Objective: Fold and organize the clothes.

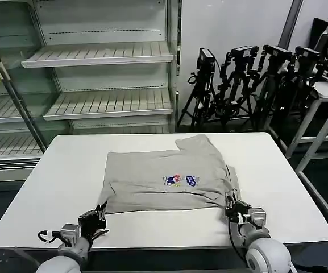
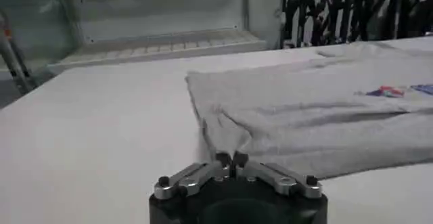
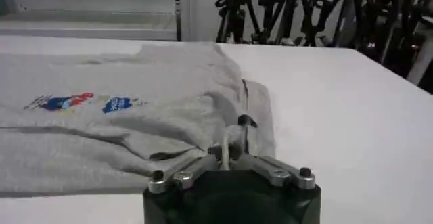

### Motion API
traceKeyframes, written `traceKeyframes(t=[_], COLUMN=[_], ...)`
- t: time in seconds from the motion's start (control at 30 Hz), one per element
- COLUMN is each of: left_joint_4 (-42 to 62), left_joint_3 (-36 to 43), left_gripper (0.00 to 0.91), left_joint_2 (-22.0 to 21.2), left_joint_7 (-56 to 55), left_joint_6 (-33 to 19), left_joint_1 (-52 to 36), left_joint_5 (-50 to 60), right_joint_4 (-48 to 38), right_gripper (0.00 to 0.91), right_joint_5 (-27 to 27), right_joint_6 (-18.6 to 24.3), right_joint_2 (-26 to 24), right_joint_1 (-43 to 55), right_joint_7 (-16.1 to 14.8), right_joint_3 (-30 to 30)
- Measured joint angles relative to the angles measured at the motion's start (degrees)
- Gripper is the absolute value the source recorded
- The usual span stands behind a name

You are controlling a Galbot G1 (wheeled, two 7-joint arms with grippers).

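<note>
Where the white rectangular desk (image 1: 55,170) meets its near edge, the two end effectors sit at the shirt's near corners: the left end effector (image 1: 99,215) at about 7 o'clock from the garment's middle, the right end effector (image 1: 232,206) at about 5 o'clock. In the left wrist view the left end effector (image 2: 230,158) has its tips pressed together, pinching the near left corner of the light grey short-sleeved cotton shirt (image 1: 166,179). In the right wrist view the right end effector (image 3: 226,152) is likewise narrowed onto a fold of grey cloth at the near right corner. Farther in, the shirt lies partly folded near the desk's centre, its small multicolour cartoon print (image 1: 181,180) facing up. At 12 o'clock beyond the desk stand pale empty shelves (image 1: 107,102), with black camera tripods (image 1: 249,79) at 1 o'clock.
</note>
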Motion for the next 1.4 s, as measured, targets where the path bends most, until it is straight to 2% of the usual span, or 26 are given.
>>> traceKeyframes(t=[0.37,0.4,0.43,0.47,0.5,0.53,0.57,1.03,1.23,1.4], left_joint_4=[-7.55,-8.03,-8.48,-8.85,-9.11,-9.31,-9.44,-13.77,-14.27,-12.19], left_joint_3=[-1.21,-1.28,-1.37,-1.45,-1.53,-1.62,-1.73,-3.98,-5.63,-5.56], left_gripper=[0.050,0.050,0.050,0.071,0.202,0.413,0.907,0.907,0.907,0.907], left_joint_2=[-1.72,-1.78,-1.82,-1.88,-1.96,-2.05,-2.13,-1.64,-0.10,1.95], left_joint_7=[-0.90,-1.01,-1.09,-1.15,-1.22,-1.26,-1.24,-0.91,-0.88,-1.30], left_joint_6=[-2.34,-2.46,-2.57,-2.69,-2.77,-2.81,-2.81,-0.82,-0.12,0.81], left_joint_1=[10.23,11.13,12.11,12.94,13.66,14.40,14.95,18.49,16.15,10.79], left_joint_5=[4.74,5.20,5.71,6.21,6.70,7.24,7.74,11.38,9.43,5.51], right_joint_4=[7.97,8.36,8.64,8.89,9.19,9.49,9.82,13.81,11.26,6.34], right_gripper=[0.000,0.292,0.645,0.907,0.907,0.907,0.907,0.907,0.907,0.907], right_joint_5=[-0.20,-0.31,-0.44,-0.61,-0.74,-0.83,-0.92,2.06,3.56,4.05], right_joint_6=[0.19,0.16,0.15,0.15,0.14,0.14,0.15,0.73,0.24,0.10], right_joint_2=[-0.90,-0.89,-0.89,-0.89,-0.87,-0.87,-0.86,-2.70,-3.03,-2.54], right_joint_1=[-10.17,-10.84,-11.36,-11.80,-12.22,-12.52,-12.81,-11.92,-5.45,2.32], right_joint_7=[0.06,0.13,0.20,0.25,0.31,0.39,0.45,0.86,1.86,2.66], right_joint_3=[4.87,5.27,5.57,5.85,6.16,6.43,6.73,10.53,9.31,5.90])
